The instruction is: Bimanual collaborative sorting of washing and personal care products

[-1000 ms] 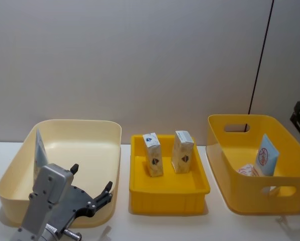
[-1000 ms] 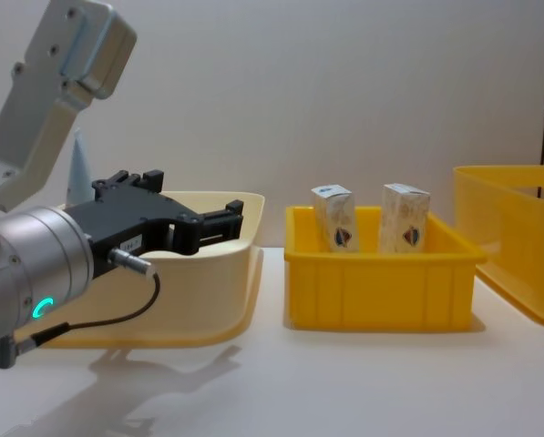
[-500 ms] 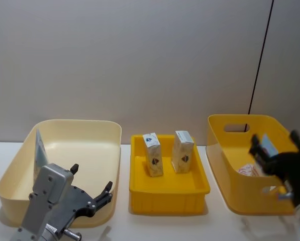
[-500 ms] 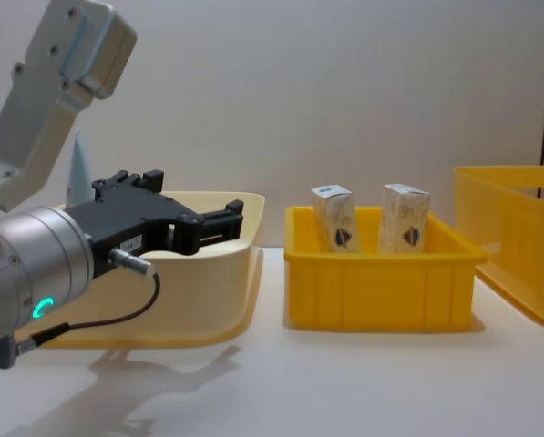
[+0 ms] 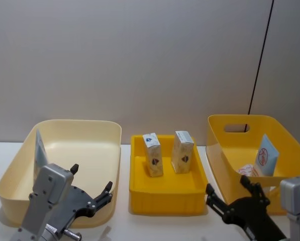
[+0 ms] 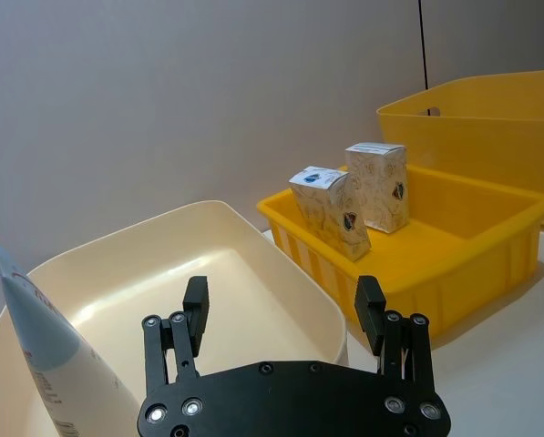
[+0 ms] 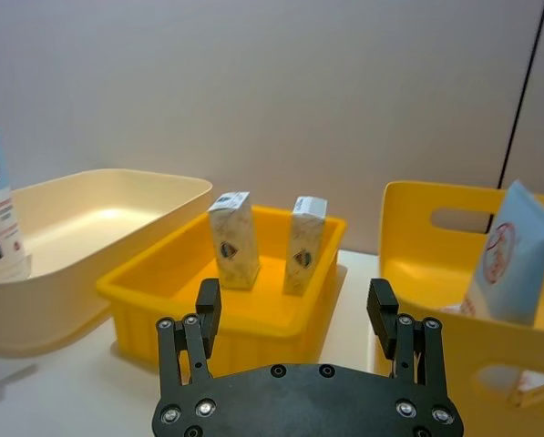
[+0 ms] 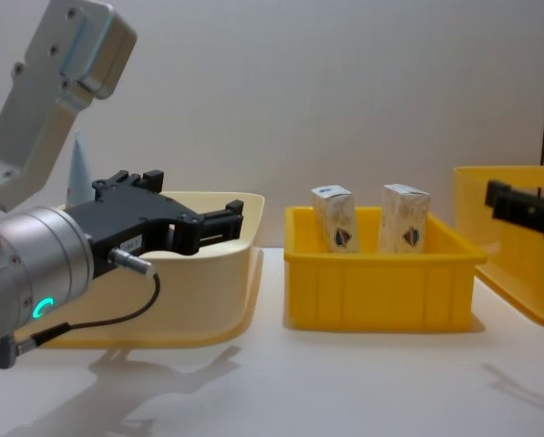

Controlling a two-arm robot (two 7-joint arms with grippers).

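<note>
We find three bins in a row on the white table (image 5: 165, 226). At the robot's left is a cream bin (image 5: 84, 131), in the centre a small yellow tray (image 5: 167, 193), at the right a deep yellow bin (image 5: 230, 165) w/ handle cut-outs.

Products: two white cartons stand upright in the yellow tray, side by side near its back wall. The left carton (image 5: 153, 154) leans slightly; the right carton (image 5: 182, 151) stands beside it, apart. One light-blue tube (image 5: 38, 150) stands crimped end up against the left wall of the cream bin. A second tube (image 5: 266, 154) w/ red round logo stands near the front wall of the deep yellow bin; a further item w/ red print (image 5: 248, 169) lies on that bin's floor, ID not possible.

Left gripper (image 5: 92, 186): low at the front of the cream bin, over its near rim. Fingers (image 6: 195, 303) spread wide, nothing between them. In the chest view it (image 8: 194, 214) points toward the yellow tray at about rim height.

Right gripper (image 5: 230, 196): low in front, between the yellow tray and the deep yellow bin, near the latter's front left corner. Fingers (image 7: 381, 305) spread wide, holding nothing. In the chest view it (image 8: 527, 205) enters from the right edge, in front of the deep yellow bin.
</note>
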